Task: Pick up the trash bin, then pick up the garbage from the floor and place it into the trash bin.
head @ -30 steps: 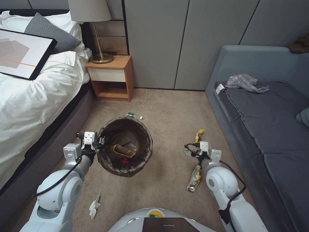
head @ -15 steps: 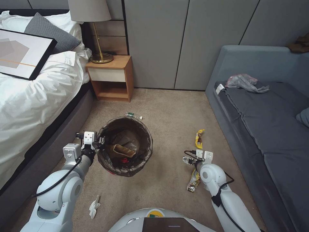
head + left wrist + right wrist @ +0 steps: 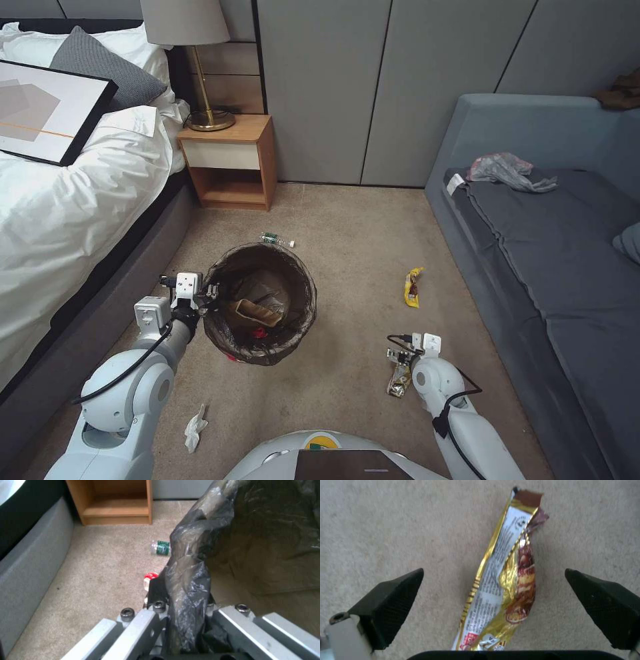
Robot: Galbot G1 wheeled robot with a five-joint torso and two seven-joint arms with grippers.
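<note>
We see the room evenly and softly lit, with no hard shadows; only a faint dark patch lies on the carpet (image 3: 347, 220) beside the trash bin (image 3: 260, 303). The head view is sharp, though its straight wall lines bow near the edges. Both wrist views are soft and blurry. Dull highlights glint on the bin's crinkly bag, and the gold snack wrapper (image 3: 505, 580) shines with glare.

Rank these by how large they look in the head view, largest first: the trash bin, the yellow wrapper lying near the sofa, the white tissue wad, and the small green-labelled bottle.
1. trash bin
2. and 3. white tissue wad and yellow wrapper: too alike to rank, and the tissue lies nearer the camera
4. green-labelled bottle
</note>
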